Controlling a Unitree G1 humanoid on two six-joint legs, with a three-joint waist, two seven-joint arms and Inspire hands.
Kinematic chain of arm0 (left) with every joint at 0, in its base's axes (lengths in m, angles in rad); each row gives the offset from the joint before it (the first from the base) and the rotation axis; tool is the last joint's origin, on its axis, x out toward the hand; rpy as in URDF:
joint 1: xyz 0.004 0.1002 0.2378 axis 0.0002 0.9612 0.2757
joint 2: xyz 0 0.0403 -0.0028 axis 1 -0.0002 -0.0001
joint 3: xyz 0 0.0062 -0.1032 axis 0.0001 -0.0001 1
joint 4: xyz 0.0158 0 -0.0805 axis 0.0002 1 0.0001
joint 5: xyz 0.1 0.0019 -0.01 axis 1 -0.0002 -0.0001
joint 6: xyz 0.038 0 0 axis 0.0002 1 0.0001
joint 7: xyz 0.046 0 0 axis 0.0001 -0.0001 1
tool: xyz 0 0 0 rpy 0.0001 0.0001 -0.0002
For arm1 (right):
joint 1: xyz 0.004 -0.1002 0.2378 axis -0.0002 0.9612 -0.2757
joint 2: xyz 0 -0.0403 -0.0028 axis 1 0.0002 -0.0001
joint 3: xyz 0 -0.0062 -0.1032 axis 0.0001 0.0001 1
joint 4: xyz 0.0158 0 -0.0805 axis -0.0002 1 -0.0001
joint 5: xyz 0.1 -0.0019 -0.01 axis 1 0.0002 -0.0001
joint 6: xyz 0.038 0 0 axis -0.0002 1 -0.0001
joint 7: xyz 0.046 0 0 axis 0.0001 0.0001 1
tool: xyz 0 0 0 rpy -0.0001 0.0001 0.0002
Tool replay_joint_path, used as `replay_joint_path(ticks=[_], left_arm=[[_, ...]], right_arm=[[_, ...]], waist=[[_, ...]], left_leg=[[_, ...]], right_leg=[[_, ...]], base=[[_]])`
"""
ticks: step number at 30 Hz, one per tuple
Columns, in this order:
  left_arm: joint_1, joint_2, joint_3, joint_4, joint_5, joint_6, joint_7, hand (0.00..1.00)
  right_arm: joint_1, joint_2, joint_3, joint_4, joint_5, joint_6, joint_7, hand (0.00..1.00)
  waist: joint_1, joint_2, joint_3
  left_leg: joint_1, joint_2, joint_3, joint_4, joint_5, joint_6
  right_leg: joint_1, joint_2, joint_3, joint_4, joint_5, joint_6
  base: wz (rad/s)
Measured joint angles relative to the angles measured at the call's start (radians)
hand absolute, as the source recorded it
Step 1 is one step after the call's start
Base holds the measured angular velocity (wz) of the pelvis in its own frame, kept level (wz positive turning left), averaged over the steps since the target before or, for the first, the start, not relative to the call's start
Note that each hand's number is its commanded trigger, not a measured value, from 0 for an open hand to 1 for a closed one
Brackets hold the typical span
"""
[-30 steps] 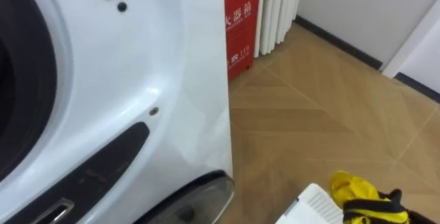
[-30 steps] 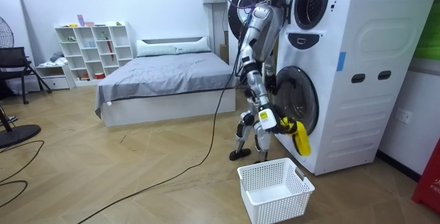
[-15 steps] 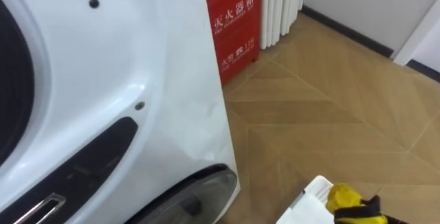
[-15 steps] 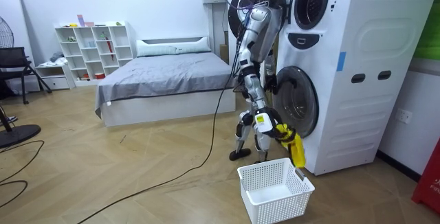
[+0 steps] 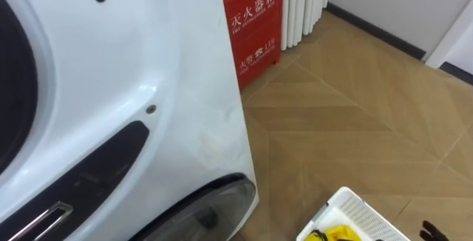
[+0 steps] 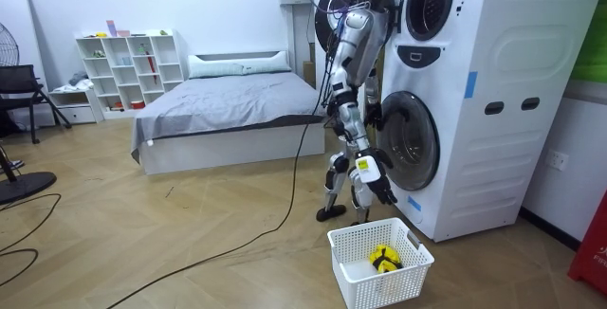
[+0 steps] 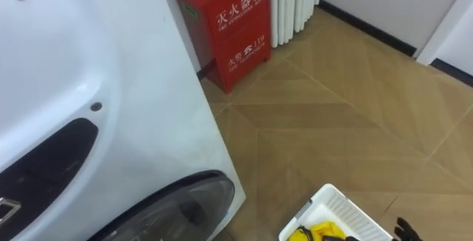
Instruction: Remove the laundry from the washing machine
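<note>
Yellow garment point(image 6: 383, 258) lies in the white basket point(image 6: 361, 228), cut off at the eye views' near edge; right hand point(image 6: 377, 178) hangs just above, fingers loose, empty, near the washing machine point(image 6: 484, 81).

Red cabinet point(image 5: 255, 19) — white characters on front (digits beneath).

The tall white washing machine casing point(image 5: 185, 78) looks like smooth painted metal, glossy enough to catch highlights. Its round lower door point(image 5: 218, 204) is dark, shiny, see-through plastic. The herringbone wooden floor point(image 5: 355, 115) has a soft satin sheen. The white lattice plastic basket point(image 5: 353, 205) on it looks matt and holds crumpled yellow cloth point(image 5: 336, 233). The red box-shaped cabinet point(image 5: 255, 19) is smooth and painted.
</note>
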Motion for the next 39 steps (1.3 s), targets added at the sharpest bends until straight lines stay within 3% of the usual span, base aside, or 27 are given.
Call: replay_joint_path(ticks=[8,14,20,23,26,28,30,31,34,39], left_arm=[[0.007,0.011,0.006,-0.014,0.001,-0.009,-0.022,0.00],[0.015,0.013,0.007,-0.019,0.003,-0.020,-0.025,0.00],[0.056,0.009,0.007,-0.056,0.014,-0.054,-0.019,0.00],[0.068,0.007,0.007,-0.064,0.012,-0.065,-0.011,0.00],[0.078,-0.004,0.010,-0.080,0.011,-0.065,0.008,0.00],[0.079,-0.009,0.008,-0.078,0.013,-0.073,0.018,0.00],[0.080,-0.013,0.008,-0.073,0.012,-0.080,0.025,0.00],[0.085,-0.018,0.010,-0.072,0.011,-0.080,0.028,0.00],[0.099,-0.037,0.044,-0.063,0.014,-0.082,0.031,0.00],[0.102,-0.045,0.098,-0.042,0.014,-0.084,0.051,0.00]], right_arm=[[0.019,0.000,0.000,0.002,-0.012,0.001,0.014,0.00],[0.064,0.005,0.001,0.003,-0.049,0.001,0.017,0.00],[0.088,0.034,0.026,0.088,-0.126,-0.008,0.036,0.00],[0.125,0.050,0.072,0.091,-0.114,-0.008,0.050,0.00],[0.119,0.099,0.092,0.125,-0.114,-0.008,0.065,0.00],[0.095,0.130,0.131,0.175,-0.114,-0.007,0.091,0.00],[0.096,0.138,0.158,0.188,-0.114,-0.007,0.109,0.00],[0.099,0.141,0.167,0.205,-0.114,-0.007,0.118,0.00],[0.110,0.157,0.163,0.263,-0.119,-0.006,0.126,0.00],[0.110,0.176,0.156,0.337,-0.119,-0.006,0.123,0.00]], waist=[[0.000,-0.007,-0.0018],[0.018,-0.006,-0.0027],[0.041,-0.009,-0.0016],[0.070,-0.022,0.0001],[0.090,-0.048,0.0020],[0.095,-0.080,-0.0021],[0.111,-0.110,0.0019],[0.118,-0.125,-0.0032],[0.146,-0.146,-0.0108],[0.192,-0.158,-0.0087]], left_leg=[[0.000,0.000,-0.022,0.000,0.002,0.002],[0.030,0.011,-0.045,-0.005,0.002,0.001],[0.103,0.016,-0.108,-0.027,0.007,-0.009],[0.142,0.021,-0.151,-0.041,0.008,-0.017],[0.162,0.022,-0.205,-0.044,0.012,-0.022],[0.180,0.021,-0.254,-0.043,0.027,-0.023],[0.202,0.025,-0.274,-0.045,0.028,-0.025],[0.207,0.028,-0.295,-0.045,0.028,-0.025],[0.229,0.036,-0.330,-0.047,0.028,-0.026],[0.251,0.035,-0.363,-0.050,0.028,-0.025]], right_leg=[[0.005,-0.009,-0.021,0.000,-0.005,-0.001],[0.039,-0.021,-0.067,-0.005,-0.020,-0.004],[0.119,-0.028,-0.128,-0.005,-0.053,-0.020],[0.161,-0.030,-0.162,-0.003,-0.074,-0.030],[0.187,-0.037,-0.194,-0.003,-0.084,-0.038],[0.218,-0.043,-0.208,-0.009,-0.097,-0.041],[0.250,-0.043,-0.218,-0.025,-0.101,-0.042],[0.267,-0.047,-0.235,-0.039,-0.100,-0.042],[0.321,-0.051,-0.264,-0.084,-0.090,-0.045],[0.365,-0.066,-0.315,-0.111,-0.085,-0.042]], base=[[0.08],[0.12],[0.28],[0.32],[0.32],[0.41],[0.31],[0.35],[0.38],[0.21]])
